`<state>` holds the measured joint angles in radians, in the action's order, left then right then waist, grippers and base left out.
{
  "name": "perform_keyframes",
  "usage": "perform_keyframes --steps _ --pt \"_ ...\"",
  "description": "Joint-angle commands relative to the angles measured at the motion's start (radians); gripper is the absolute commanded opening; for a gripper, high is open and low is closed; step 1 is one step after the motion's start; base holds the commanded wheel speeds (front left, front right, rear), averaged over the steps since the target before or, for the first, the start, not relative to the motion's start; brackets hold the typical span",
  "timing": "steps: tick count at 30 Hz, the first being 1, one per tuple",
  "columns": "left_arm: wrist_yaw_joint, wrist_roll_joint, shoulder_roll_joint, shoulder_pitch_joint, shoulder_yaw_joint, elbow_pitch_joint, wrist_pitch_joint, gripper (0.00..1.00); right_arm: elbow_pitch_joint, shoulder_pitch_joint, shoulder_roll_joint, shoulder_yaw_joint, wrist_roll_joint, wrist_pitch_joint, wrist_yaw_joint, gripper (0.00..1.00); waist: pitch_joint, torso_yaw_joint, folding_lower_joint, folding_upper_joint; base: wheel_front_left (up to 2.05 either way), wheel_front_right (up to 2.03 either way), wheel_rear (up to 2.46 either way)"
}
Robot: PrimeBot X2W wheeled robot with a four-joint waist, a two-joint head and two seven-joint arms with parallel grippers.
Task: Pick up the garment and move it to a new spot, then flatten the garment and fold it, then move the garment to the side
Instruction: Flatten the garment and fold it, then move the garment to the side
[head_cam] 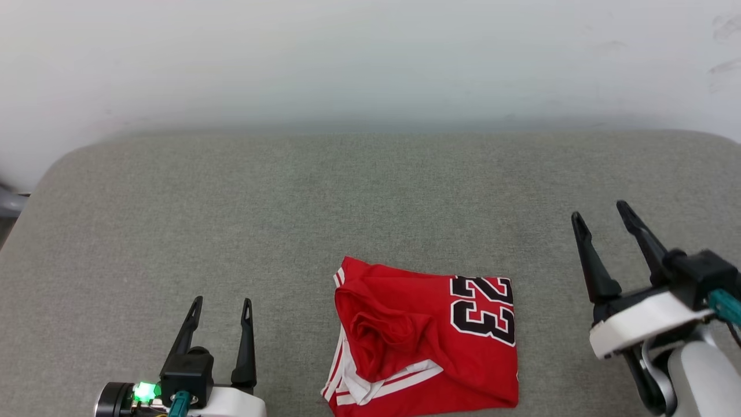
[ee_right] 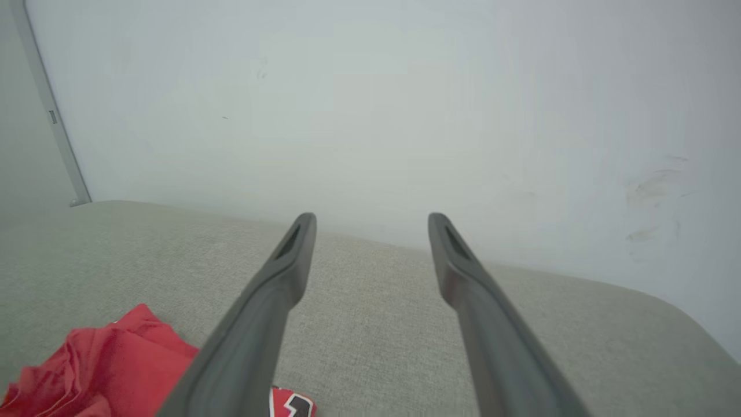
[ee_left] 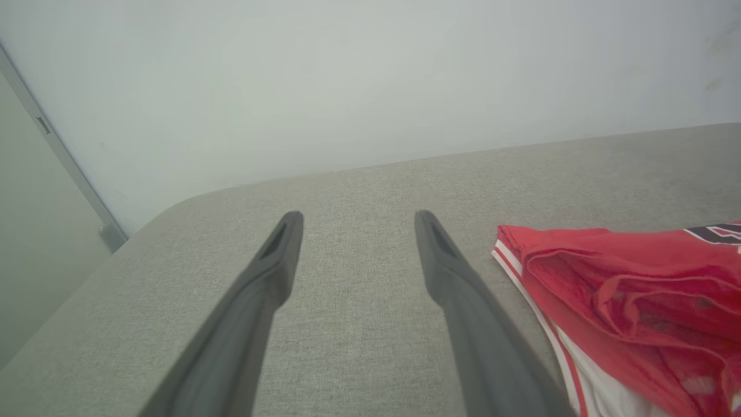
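Observation:
The garment (head_cam: 425,339) is a red jersey folded into a rough square, lying near the front edge of the grey cushioned surface (head_cam: 370,197). A black "23" faces up on its right part and white striped trim shows at its lower left. My left gripper (head_cam: 221,310) stands open to the left of it, apart from the cloth. My right gripper (head_cam: 602,223) is open to the right, raised and clear of it. In the left wrist view the garment (ee_left: 631,301) lies right of the open left gripper (ee_left: 353,223). The right wrist view has the garment (ee_right: 110,365) lower left of the open right gripper (ee_right: 370,223).
A pale wall (head_cam: 370,63) rises behind the surface's far edge. The surface's rounded corners show at far left (head_cam: 63,159) and far right. A grey door frame (ee_left: 58,156) stands left of the wall.

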<state>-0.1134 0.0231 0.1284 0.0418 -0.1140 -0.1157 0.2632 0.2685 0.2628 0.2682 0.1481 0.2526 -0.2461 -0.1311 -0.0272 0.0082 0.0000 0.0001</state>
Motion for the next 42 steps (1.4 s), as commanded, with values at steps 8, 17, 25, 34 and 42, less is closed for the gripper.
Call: perform_keyframes --steps 8,17,25,34,42 --pt "0.006 0.013 0.0 0.028 0.001 0.02 0.002 1.0 -0.15 -0.208 -0.13 -0.149 -0.08 -0.015 0.001 1.0 0.031 -0.008 0.0 -0.0001 0.0 0.0 0.0" --pt "0.013 0.023 0.0 0.043 0.004 0.037 0.002 1.0 -0.238 -0.355 -0.188 -0.213 -0.08 -0.017 0.001 1.0 0.048 0.007 0.0 -0.0001 0.0 0.0 0.0" --pt "0.014 0.029 0.002 0.07 0.007 0.038 0.002 1.0 -0.266 -0.417 -0.204 -0.208 -0.085 -0.012 0.001 1.0 0.058 0.013 0.0 -0.0001 0.0 0.0 0.0" --pt "0.018 0.03 0.002 0.074 0.004 0.031 0.002 1.0 -0.259 -0.426 -0.207 -0.194 -0.093 -0.002 0.001 1.0 0.06 0.02 0.0 -0.0001 0.0 0.0 0.0" --pt "0.02 0.03 0.002 0.071 0.004 0.023 0.002 1.0 -0.254 -0.416 -0.194 -0.193 -0.097 0.005 0.001 1.0 0.06 0.025 0.0 -0.0001 0.0 0.0 0.0"
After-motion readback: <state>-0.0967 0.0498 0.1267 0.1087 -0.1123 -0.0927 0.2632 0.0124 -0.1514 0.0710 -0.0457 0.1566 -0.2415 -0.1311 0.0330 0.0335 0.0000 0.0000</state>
